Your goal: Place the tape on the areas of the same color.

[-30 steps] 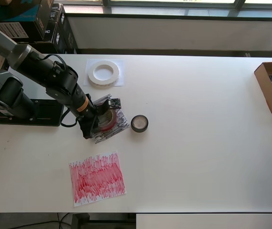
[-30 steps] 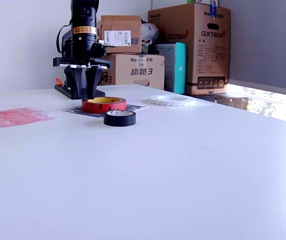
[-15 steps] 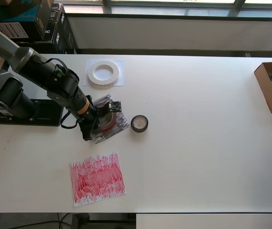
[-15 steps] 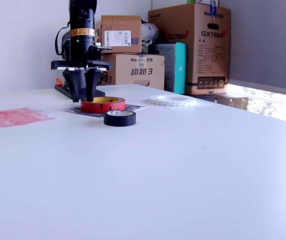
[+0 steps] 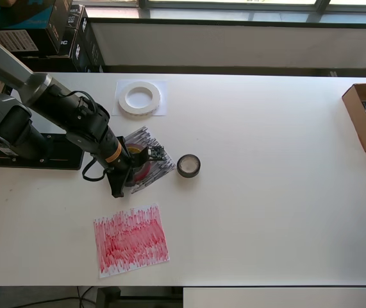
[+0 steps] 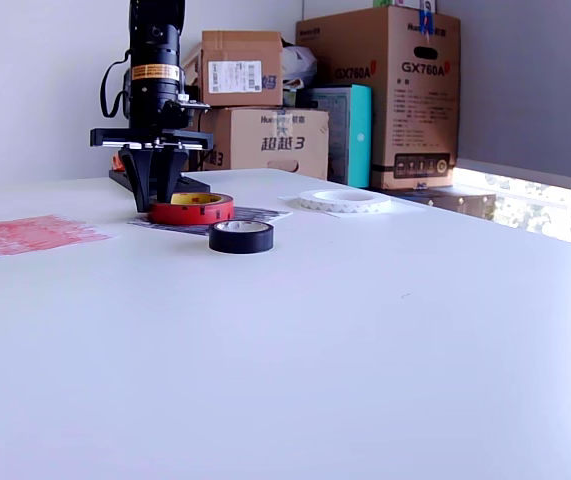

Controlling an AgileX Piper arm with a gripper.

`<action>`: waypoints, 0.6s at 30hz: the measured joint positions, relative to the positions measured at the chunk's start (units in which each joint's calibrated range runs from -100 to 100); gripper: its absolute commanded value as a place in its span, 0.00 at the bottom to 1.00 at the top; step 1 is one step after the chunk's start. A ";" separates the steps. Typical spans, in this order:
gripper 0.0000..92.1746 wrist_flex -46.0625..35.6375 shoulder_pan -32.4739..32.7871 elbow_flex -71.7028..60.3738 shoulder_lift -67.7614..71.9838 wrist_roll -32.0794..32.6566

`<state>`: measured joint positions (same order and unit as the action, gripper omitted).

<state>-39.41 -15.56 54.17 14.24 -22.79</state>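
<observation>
My gripper [image 5: 133, 172] comes in from the overhead view's left and is closing on the rim of the red tape roll [image 5: 142, 173], which rests on the black-scribbled sheet [image 5: 163, 168]. In the exterior view the gripper [image 6: 162, 200] stands upright at the left edge of the red roll [image 6: 193, 211]. A black tape roll [image 5: 179, 166] lies on the bare table just right of that sheet. A white tape roll [image 5: 124, 99] lies on the white sheet [image 5: 160, 110]. The red-scribbled sheet [image 5: 130, 240] lies nearer the front edge with nothing on it.
The arm's black base [image 5: 48, 154] sits at the overhead view's left. An open cardboard box [image 5: 357, 112] stands at the right edge. Stacked cartons [image 6: 385, 90] stand behind the table in the exterior view.
The gripper and the red roll have slid together towards the overhead view's bottom, across the black-scribbled sheet. The black and white rolls have not moved.
</observation>
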 measured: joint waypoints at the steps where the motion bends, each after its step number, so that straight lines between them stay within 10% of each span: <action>1: 0.01 0.00 0.00 0.00 -0.36 0.00; 18: 0.00 0.00 -2.19 -9.35 -4.04 1.89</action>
<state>-39.41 -17.75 44.82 10.20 -20.90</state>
